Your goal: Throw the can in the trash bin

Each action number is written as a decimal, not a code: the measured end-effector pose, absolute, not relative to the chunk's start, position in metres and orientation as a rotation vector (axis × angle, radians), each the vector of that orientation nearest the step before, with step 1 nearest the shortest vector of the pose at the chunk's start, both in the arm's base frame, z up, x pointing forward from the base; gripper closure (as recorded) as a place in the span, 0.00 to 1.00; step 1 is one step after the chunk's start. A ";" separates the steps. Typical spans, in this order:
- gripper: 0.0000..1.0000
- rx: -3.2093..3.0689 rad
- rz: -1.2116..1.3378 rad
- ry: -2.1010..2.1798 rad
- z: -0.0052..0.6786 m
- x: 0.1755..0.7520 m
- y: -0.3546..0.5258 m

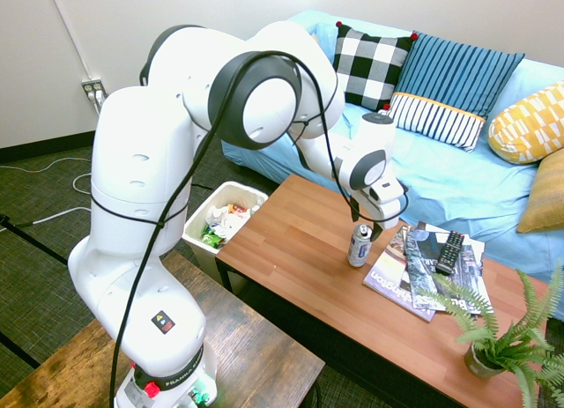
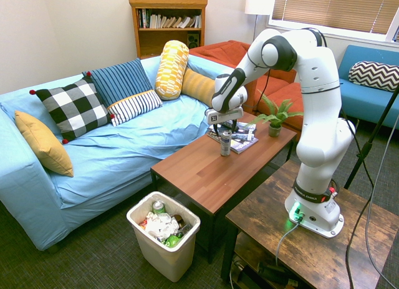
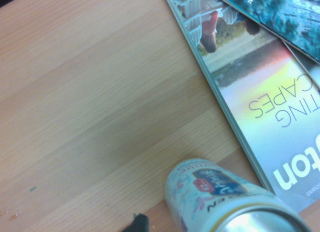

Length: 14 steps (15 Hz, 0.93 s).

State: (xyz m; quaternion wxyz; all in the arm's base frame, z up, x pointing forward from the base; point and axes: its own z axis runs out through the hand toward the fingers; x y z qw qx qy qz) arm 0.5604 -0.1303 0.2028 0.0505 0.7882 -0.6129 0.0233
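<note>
Reach stage, I judge; no grip yet. My pincer (image 1: 366,221) stands open by the top of the drink can (image 1: 359,247), which is upright on the wooden coffee table (image 1: 286,223), beside the magazines (image 1: 401,280). Next: settle lower, straddle, close gently. Wrist view gives the can's printed label; only the outside views show the litter-filled trash bin (image 2: 181,254).

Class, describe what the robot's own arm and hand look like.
The arm is glossy white with rounded segments, dark grey rings at its joints, a black cable looped along it, and "FRANKA" lettering near its base. The hand has a white body and dark fingers.
</note>
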 end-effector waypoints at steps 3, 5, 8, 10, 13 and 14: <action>0.00 2.383 0.031 -1.868 0.180 0.566 -0.129; 0.00 2.373 0.010 -1.871 0.169 0.569 -0.128; 1.00 2.361 -0.012 -1.873 0.160 0.574 -0.128; 1.00 2.357 -0.023 -1.876 0.155 0.575 -0.131; 1.00 2.356 -0.042 -1.877 0.147 0.574 -0.137; 1.00 2.359 -0.048 -1.877 0.145 0.574 -0.138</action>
